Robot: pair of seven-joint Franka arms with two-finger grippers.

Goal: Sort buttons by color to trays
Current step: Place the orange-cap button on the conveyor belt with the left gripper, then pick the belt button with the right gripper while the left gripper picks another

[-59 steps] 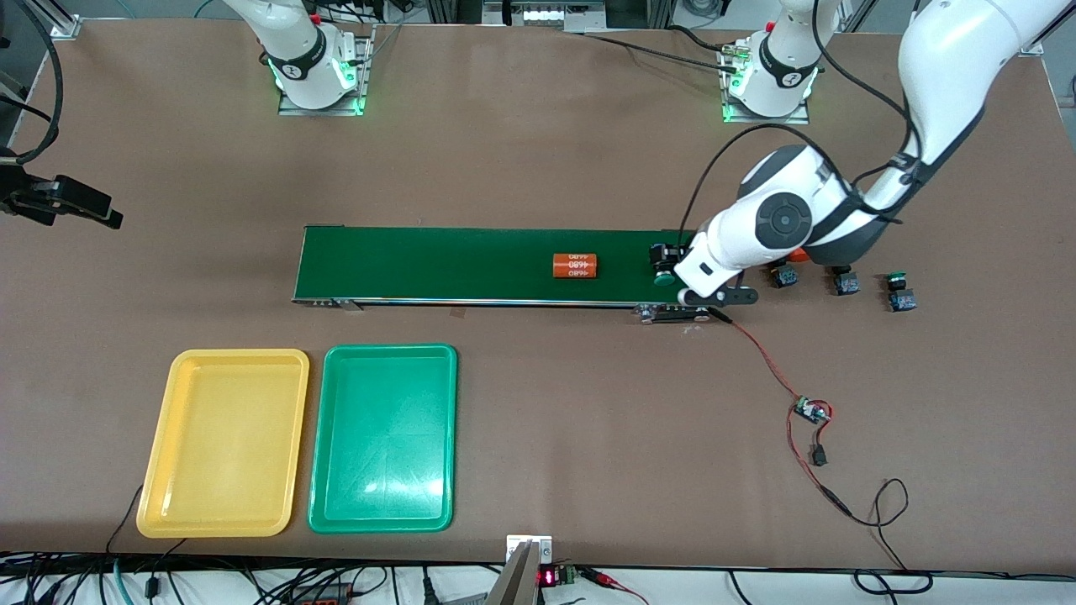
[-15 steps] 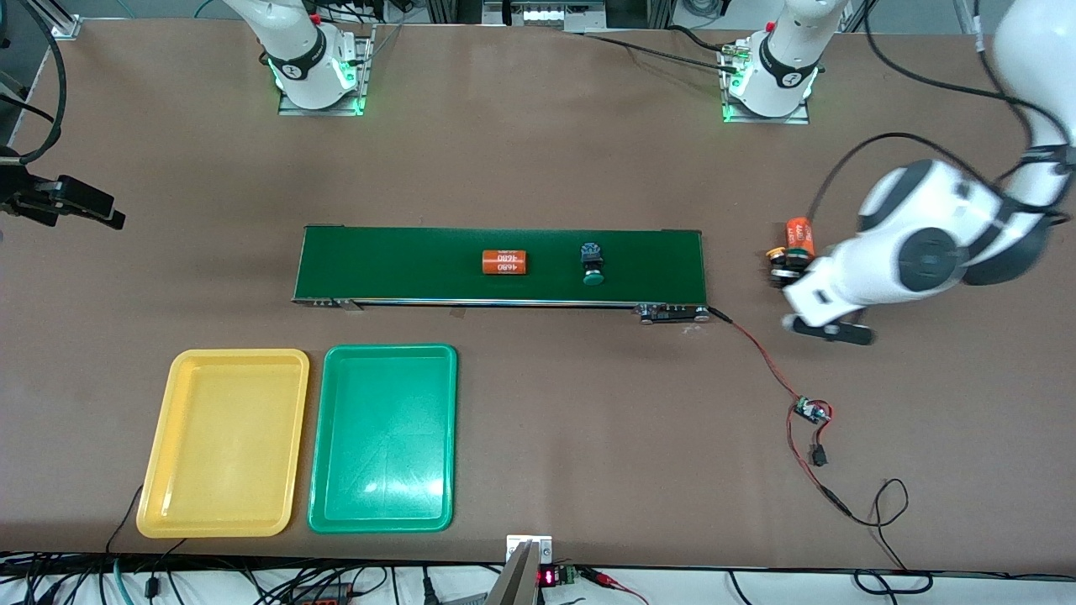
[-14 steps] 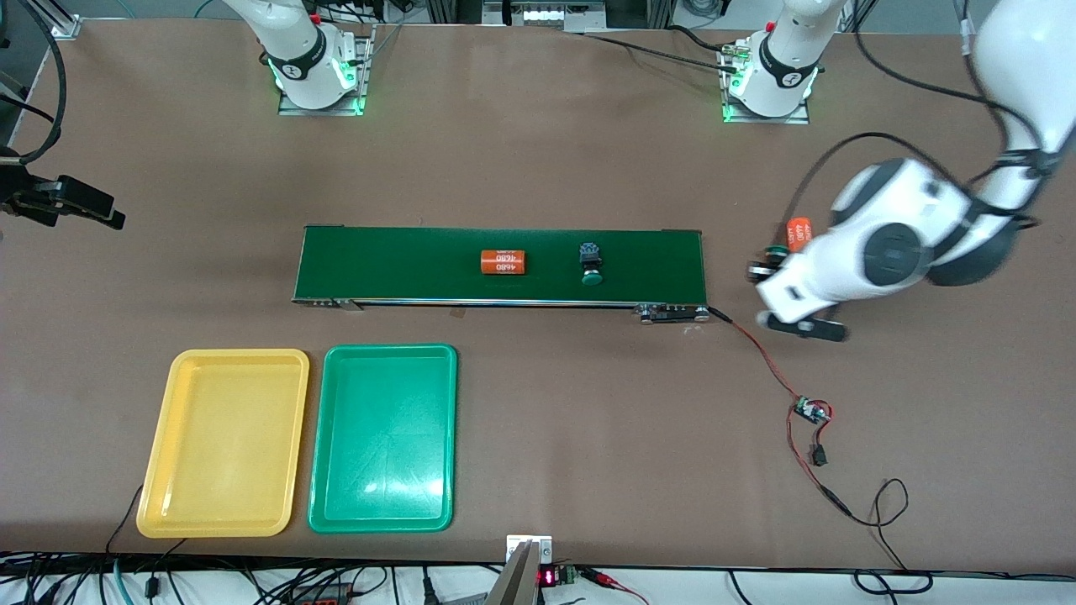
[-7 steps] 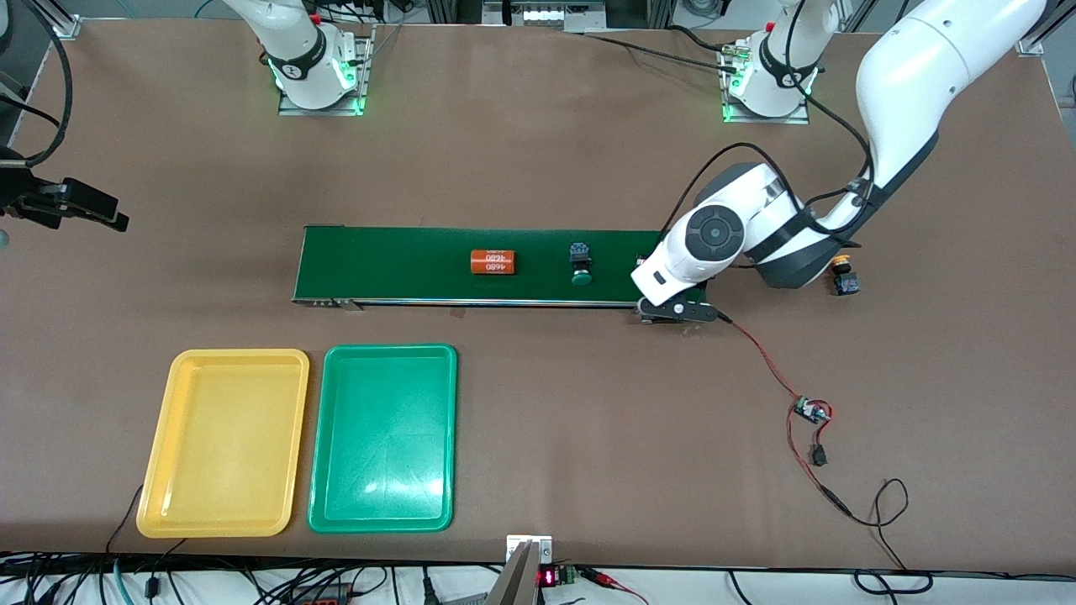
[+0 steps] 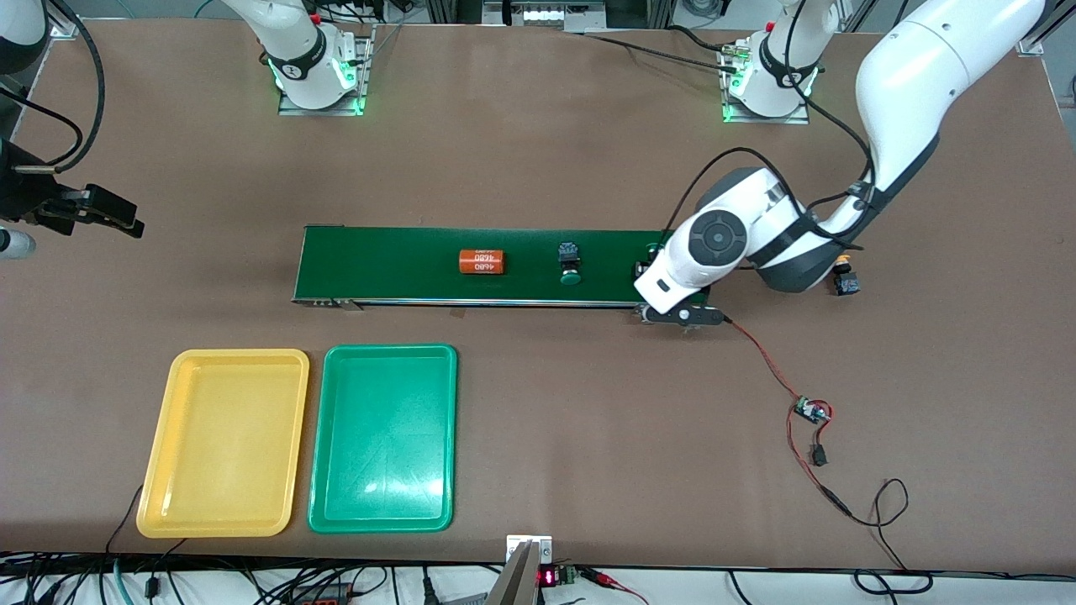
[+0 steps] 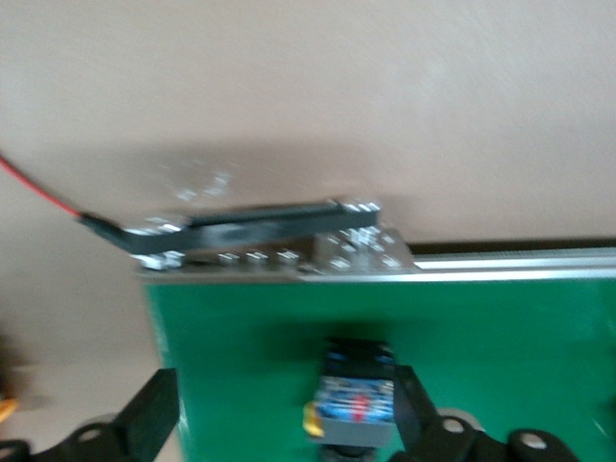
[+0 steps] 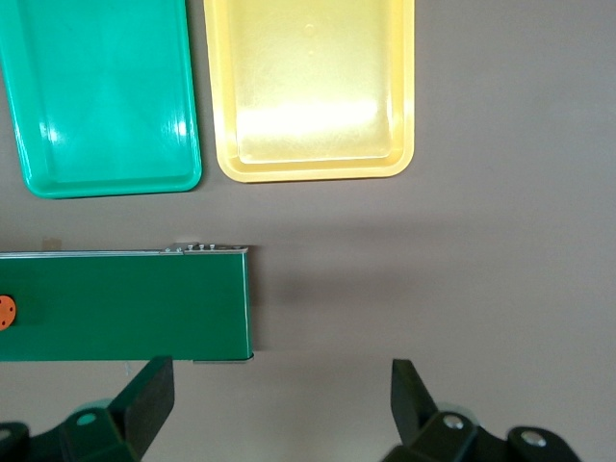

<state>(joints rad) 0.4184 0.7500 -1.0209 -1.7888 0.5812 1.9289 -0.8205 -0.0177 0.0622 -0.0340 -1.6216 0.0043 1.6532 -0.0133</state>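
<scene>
The left wrist view shows what the front view hides: a button (image 6: 356,399) with a black-and-blue body sits on the green belt (image 6: 481,327) at its left arm's end, between the spread fingers (image 6: 149,409) of the left gripper (image 6: 279,414), with a gap on one side only and no contact visible. In the front view that button is largely covered by the gripper's wrist, and only a green cap shows there. The right wrist view shows the right gripper (image 7: 279,399) with fingers wide and empty, over bare table just past the belt's right arm's end. The front view shows the second green button (image 5: 571,260) and an orange cylinder (image 5: 481,261) lying farther along the belt, and a yellow-capped button (image 5: 844,280) on the table off the belt's left arm's end. The yellow tray (image 5: 225,443) and green tray (image 5: 383,438), nearer the camera than the belt, both hold nothing.
</scene>
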